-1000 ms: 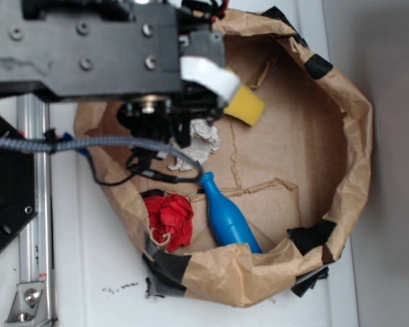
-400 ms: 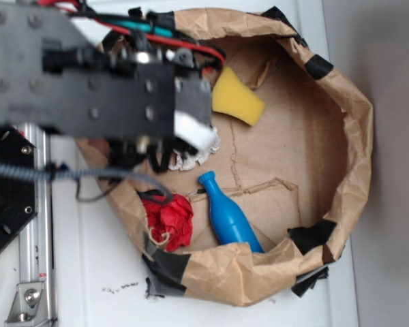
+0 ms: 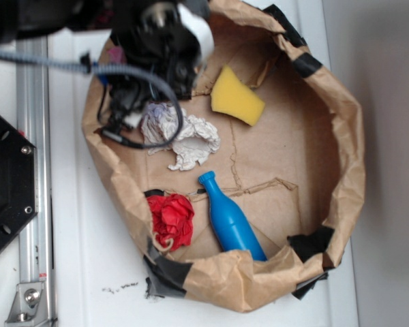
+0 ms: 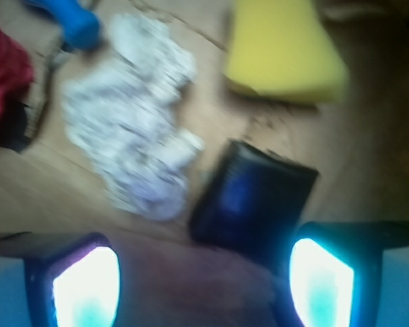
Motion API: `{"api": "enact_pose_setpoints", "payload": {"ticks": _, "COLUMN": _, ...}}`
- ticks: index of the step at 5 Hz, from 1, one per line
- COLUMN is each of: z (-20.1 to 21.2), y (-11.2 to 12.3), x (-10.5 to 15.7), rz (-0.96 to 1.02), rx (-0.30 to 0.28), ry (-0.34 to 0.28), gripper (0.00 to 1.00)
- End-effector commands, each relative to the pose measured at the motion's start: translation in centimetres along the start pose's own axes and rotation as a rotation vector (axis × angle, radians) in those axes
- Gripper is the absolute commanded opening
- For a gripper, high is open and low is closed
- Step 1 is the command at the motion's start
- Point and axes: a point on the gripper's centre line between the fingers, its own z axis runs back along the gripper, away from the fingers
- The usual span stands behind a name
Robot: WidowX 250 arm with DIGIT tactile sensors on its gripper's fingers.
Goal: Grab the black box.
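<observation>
Brown paper lines the floor of a shallow bin (image 3: 341,157) whose crumpled paper rim is patched with black tape, and the bin sits on a white table (image 3: 75,272) beside a metal rail (image 3: 31,170) and a large black hexagonal plate (image 3: 7,184). Seen from outside, my arm reaches in over the bin's upper left corner, with a grey braided cable (image 3: 88,68) looping across it; my gripper itself is hidden under the arm in that view. Inside the bin lie a yellow sponge (image 3: 236,97) near the top, a crumpled white paper wad (image 3: 184,139) left of centre, a blue bottle (image 3: 230,221) lying on its side with its neck toward the wad, and a red crumpled cloth (image 3: 170,219) at the lower left wall. Through my wrist camera, blurred, my gripper (image 4: 204,283) is spread wide, its two fingers (image 4: 85,283) glowing pale blue at the bottom corners with nothing between them. The black box (image 4: 255,197) lies flat on the paper just ahead of my right finger, tilted, not touching either finger as far as I can tell. It sits just right of the white paper wad (image 4: 133,129) and below the yellow sponge (image 4: 283,48), apart from the sponge
</observation>
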Motion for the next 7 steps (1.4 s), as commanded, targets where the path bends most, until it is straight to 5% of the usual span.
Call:
{"api": "enact_pose_setpoints", "payload": {"ticks": 1, "z": 0.7, "y": 0.2, "x": 0.5, "rz": -0.018, "rx": 0.053, "ry": -0.02, "gripper": 1.0}}
{"api": "enact_pose_setpoints", "payload": {"ticks": 4, "z": -0.1, "y": 1.6, "x": 1.8, "rz": 0.194, "rx": -0.039, "ry": -0.086, "gripper": 1.0}}
{"api": "enact_pose_setpoints", "payload": {"ticks": 7, "z": -1.1, "y": 2.6, "x": 3.4, "rz": 0.168, "rx": 0.04, "ry": -0.086, "gripper": 1.0}}
